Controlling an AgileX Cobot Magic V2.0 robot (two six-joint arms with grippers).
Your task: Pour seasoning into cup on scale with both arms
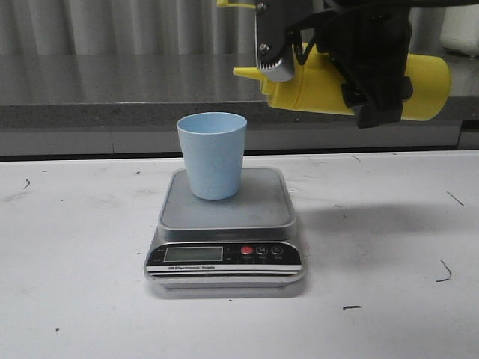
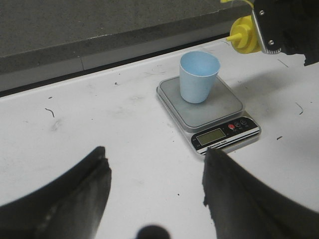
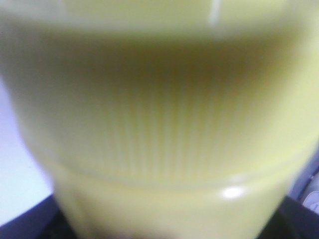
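The light blue cup (image 1: 212,153) stands upright and looks empty on the rear of the scale's grey platform (image 1: 224,213). The yellow seasoning bottle (image 1: 322,86) hangs on its side above and to the right of the cup. Its nozzle (image 1: 243,72) points left, short of the cup's rim. My right gripper (image 1: 329,75) is shut on the bottle's body, which fills the right wrist view (image 3: 159,124). My left gripper (image 2: 155,152) is open and holds nothing, above bare table. In its view the cup (image 2: 199,77), the scale (image 2: 219,107) and the bottle (image 2: 242,37) show farther off.
A grey ledge (image 1: 112,90) runs along the back of the white table (image 1: 75,247). A pale container (image 1: 460,30) stands at the far right on that ledge. Small dark marks dot the tabletop.
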